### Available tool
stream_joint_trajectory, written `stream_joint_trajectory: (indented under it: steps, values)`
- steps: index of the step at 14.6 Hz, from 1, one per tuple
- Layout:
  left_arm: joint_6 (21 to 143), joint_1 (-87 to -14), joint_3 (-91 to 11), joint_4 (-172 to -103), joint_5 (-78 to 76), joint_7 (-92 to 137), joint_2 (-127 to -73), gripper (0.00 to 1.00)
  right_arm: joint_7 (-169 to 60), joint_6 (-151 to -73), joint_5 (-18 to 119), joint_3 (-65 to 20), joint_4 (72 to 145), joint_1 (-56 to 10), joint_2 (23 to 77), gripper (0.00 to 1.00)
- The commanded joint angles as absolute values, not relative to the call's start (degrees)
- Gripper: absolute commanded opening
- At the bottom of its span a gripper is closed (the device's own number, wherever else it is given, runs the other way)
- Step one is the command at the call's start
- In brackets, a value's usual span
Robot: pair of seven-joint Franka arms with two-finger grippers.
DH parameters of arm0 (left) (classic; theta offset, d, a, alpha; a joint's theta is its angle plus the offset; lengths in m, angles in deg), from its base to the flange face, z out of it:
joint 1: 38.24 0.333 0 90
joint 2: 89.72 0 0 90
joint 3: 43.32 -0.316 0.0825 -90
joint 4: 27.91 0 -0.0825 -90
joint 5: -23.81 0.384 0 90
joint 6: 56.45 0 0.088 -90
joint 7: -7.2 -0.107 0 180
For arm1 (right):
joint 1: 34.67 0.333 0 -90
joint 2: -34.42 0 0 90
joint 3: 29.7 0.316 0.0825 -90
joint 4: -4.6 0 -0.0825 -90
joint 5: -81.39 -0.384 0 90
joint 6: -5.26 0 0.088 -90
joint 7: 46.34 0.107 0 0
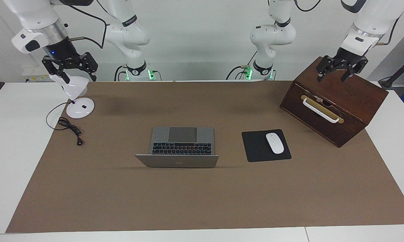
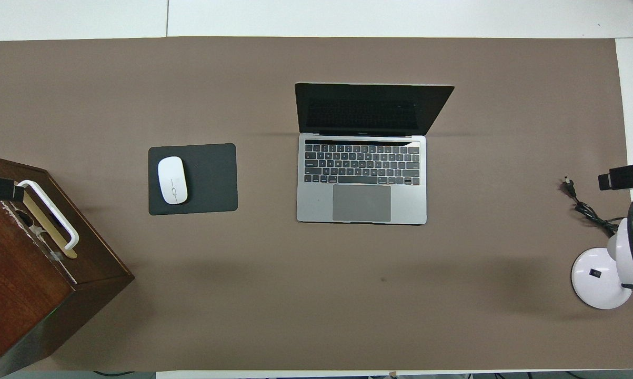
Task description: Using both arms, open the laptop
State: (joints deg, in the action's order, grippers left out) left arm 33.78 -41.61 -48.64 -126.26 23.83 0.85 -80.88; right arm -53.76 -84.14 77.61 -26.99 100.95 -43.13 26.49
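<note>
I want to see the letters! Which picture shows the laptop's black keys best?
The overhead view: the open silver-grey laptop's black keys face the camera, unblocked. The facing view shows them smaller, partly hidden by the raised lid.

Two glossy white jointed arms (image 1: pixel 128 30) carry dark grey joint bands and silver wrists. Black cables trail along them. Each black two-finger tool (image 1: pixel 70 69) has skeletal links; green lights glow at the bases.

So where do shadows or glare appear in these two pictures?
Overhead view: two soft, wide shadows lie on the brown mat nearer the robots than the laptop; its dark screen shows no glare. Facing view: faint shadow patches on the mat, a thin shadow under the lid, a bright sheen on the lamp.
</note>
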Motion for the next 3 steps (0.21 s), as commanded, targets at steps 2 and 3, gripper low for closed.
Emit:
stream_joint_trajectory:
  steps: [2,3]
  values:
    - [33.99,-41.14,-48.51,-125.11,23.1,1.58,-81.63,1.0,-53.37,-83.6,76.38,-26.45,102.33,-44.07,25.02,1.0]
    - [33.99,-41.14,-48.51,-125.2,23.02,1.58,-81.63,1.0,-53.46,-83.68,76.21,-26.45,102.33,-44.25,25.02,1.0]
